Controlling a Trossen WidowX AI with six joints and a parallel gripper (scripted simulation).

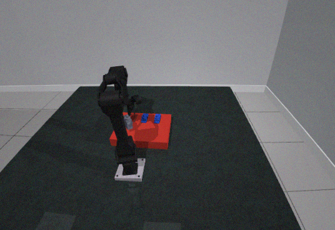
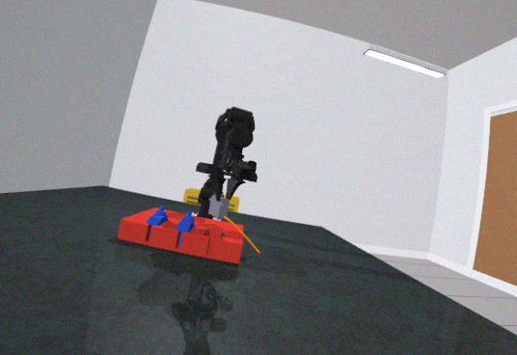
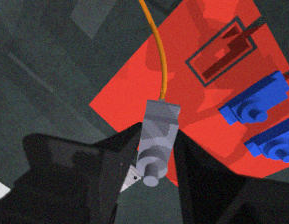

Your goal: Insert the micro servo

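Observation:
My gripper [image 3: 158, 129] [image 1: 128, 120] [image 2: 221, 204] is shut on the grey micro servo [image 3: 157, 131] [image 1: 127, 122] [image 2: 219, 206] and holds it above the red deck [image 3: 140, 95] [image 1: 159, 135] [image 2: 140, 230]. Its orange cable [image 3: 161, 55] [image 2: 243, 237] trails off past the deck's edge. The marked empty pocket [image 3: 221, 50], outlined in dark grey, lies to the right of the servo in the wrist view. Two blue servos [image 3: 255, 102] [image 3: 275, 142] [image 1: 144, 117] [image 1: 157, 118] [image 2: 157, 217] [image 2: 185, 223] sit in the deck beside it.
The arm's white base plate [image 1: 119, 174] stands just in front of the deck on the dark mat [image 1: 203, 154]. A yellow object [image 2: 192, 196] shows behind the arm in the exterior view.

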